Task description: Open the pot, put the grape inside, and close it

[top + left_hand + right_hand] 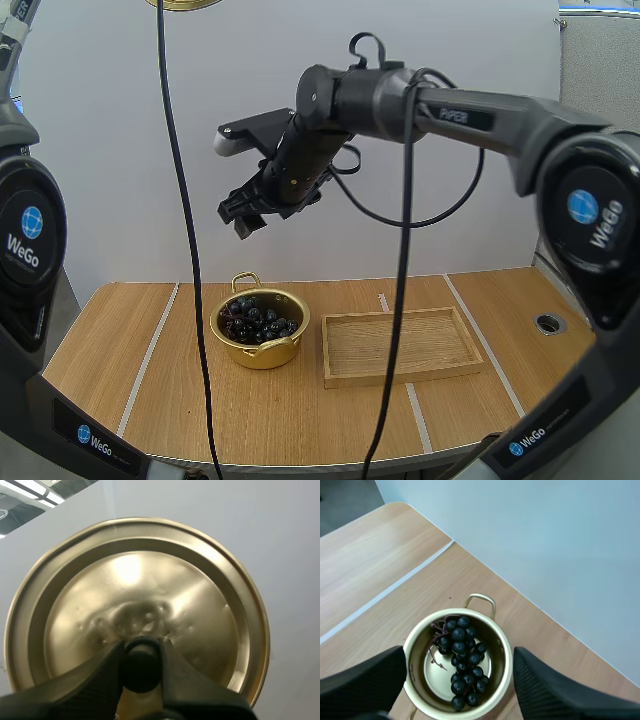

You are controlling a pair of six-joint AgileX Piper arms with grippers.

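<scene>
The counter [120, 400] carries the wooden tray [400, 378], its long side running across. Just beside it, toward the left arm, the pot [262, 352] stands upright and uncovered, its handles lined up far to near. The grapes [258, 320] lie inside, slanting across that line. The right hand [243, 218] hangs spread above them, and the left hand [142, 662] pinches the knob of the lid [150, 580].

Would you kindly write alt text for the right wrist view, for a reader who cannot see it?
An uncovered gold pot stands on the wooden table with a bunch of dark grapes lying inside it. The right gripper hangs open above the pot, its two black fingers apart, one to each side of it.
</scene>
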